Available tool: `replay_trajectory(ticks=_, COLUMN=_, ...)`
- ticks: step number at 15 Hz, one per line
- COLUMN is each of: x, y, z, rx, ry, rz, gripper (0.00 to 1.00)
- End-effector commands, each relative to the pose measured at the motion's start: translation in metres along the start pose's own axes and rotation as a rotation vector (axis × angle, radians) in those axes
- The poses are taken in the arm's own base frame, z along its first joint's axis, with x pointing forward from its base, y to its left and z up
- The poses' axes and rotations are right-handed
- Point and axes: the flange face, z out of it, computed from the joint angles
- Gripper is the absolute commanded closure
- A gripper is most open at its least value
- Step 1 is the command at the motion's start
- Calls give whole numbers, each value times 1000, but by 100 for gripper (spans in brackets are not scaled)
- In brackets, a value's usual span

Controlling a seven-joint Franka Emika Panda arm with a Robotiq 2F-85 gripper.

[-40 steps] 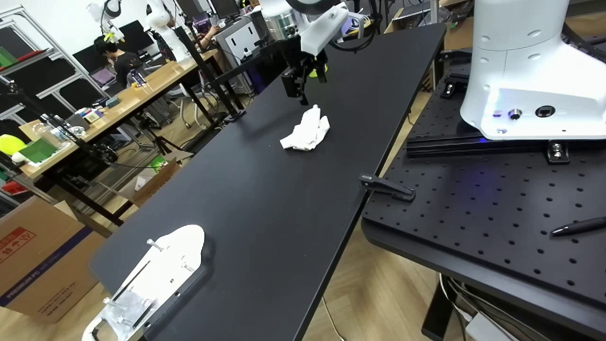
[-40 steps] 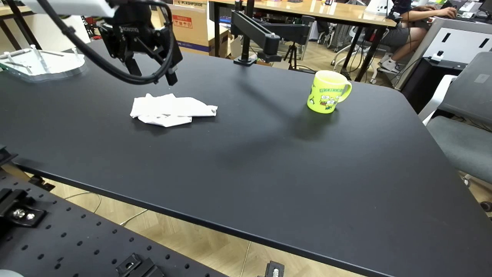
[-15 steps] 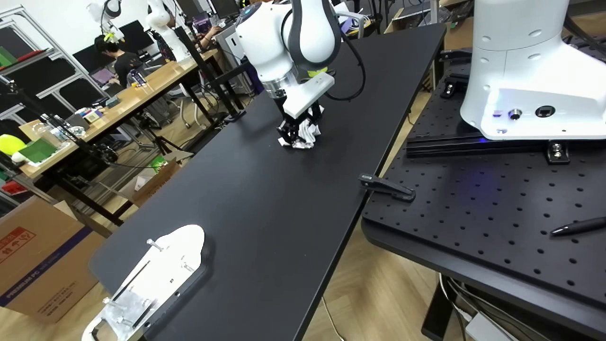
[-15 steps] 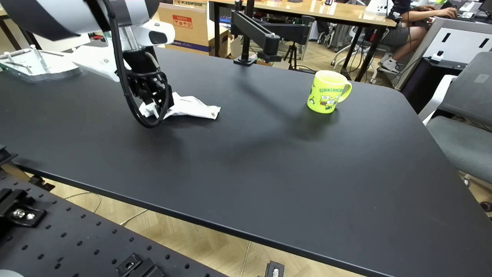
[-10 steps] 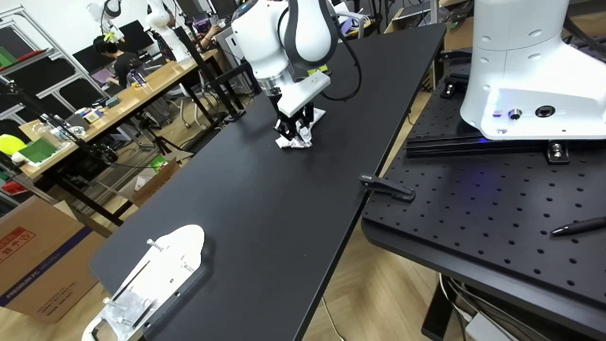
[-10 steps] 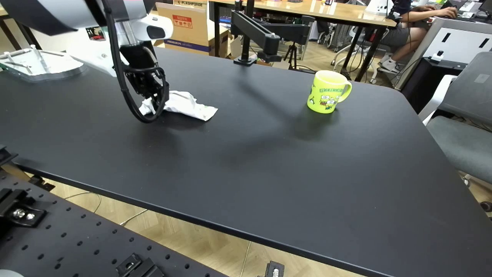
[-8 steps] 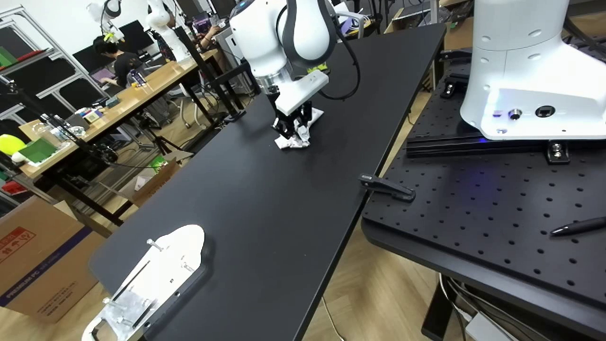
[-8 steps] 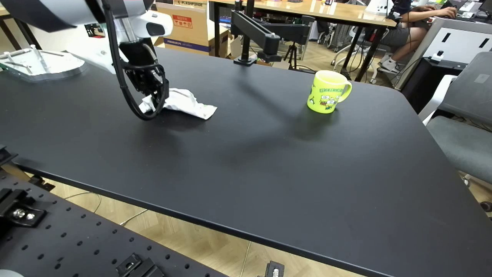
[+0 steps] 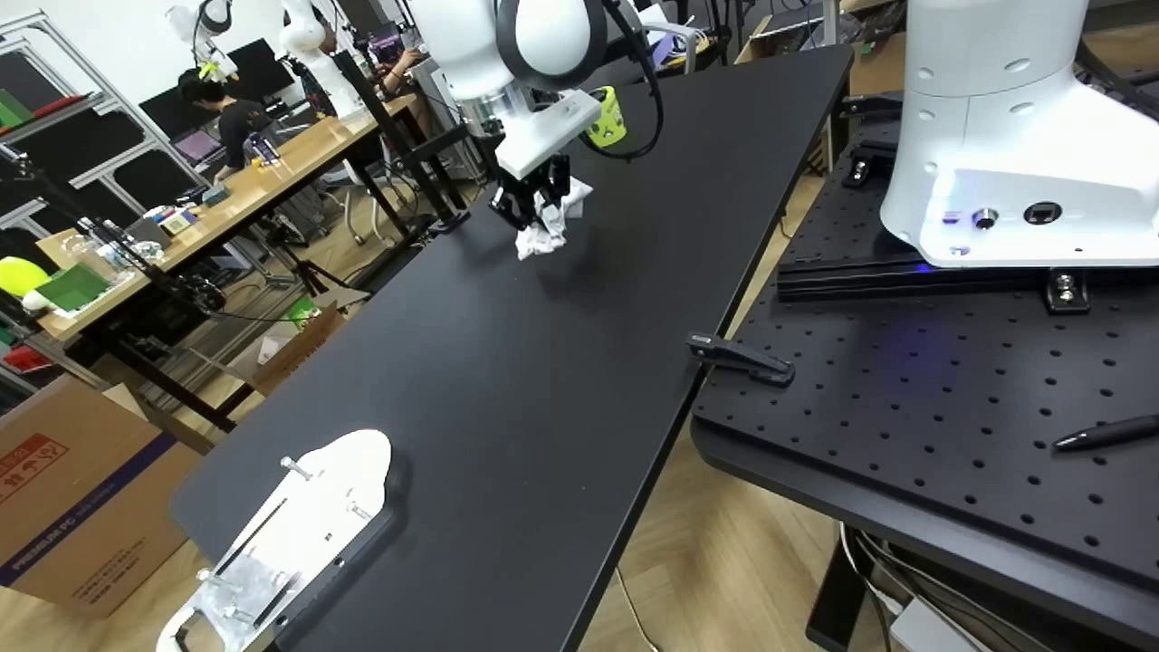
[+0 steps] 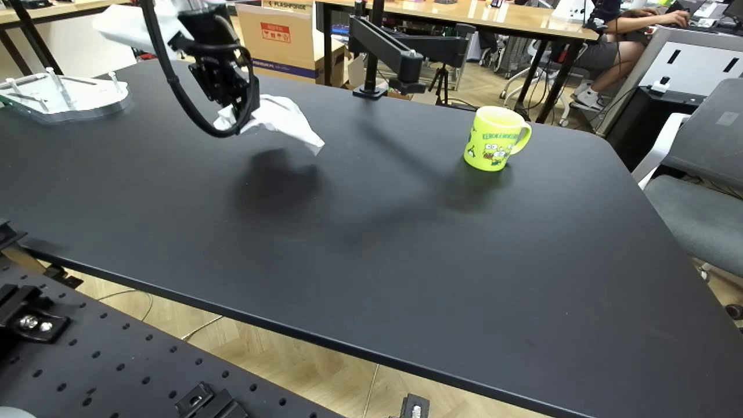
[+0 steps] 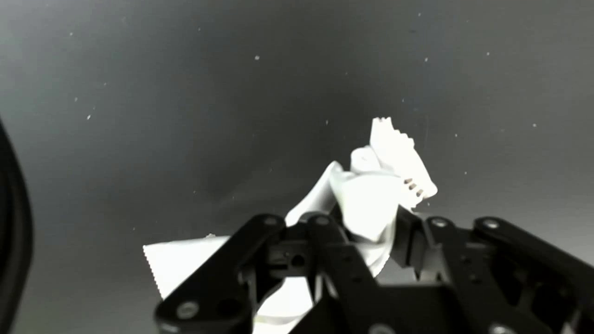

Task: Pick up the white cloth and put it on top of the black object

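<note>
Aloft, the claw pinches the crumpled white cloth, which droops clear of the dark tabletop.

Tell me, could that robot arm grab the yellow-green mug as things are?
Probably not yet: the gripper is clamped on the white cloth, so it would likely have to let go before taking hold of the mug.

Both exterior views look down across the black table, the wrist view from much nearer
</note>
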Motion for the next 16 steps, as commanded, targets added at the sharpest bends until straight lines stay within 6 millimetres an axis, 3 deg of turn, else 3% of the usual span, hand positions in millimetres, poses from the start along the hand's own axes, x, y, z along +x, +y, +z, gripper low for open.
replay_trajectory(ticks=1, x=18, y=16, z=-50, rx=-24, ry=51, rz=10, gripper=97)
replay_trajectory(ticks=6, x=57, y=57, z=-134, rx=-14, ry=136, rz=106, gripper=97)
replay_trajectory(ticks=10, x=68, y=106, z=-197, rx=-41, ry=182, rz=186, gripper=97)
replay_trajectory(ticks=14, x=68, y=149, z=-238, rx=-73, ry=215, rz=260, gripper=97)
replay_trajectory(ticks=16, x=67, y=168, z=-247, rx=-87, ry=222, rz=292, gripper=97)
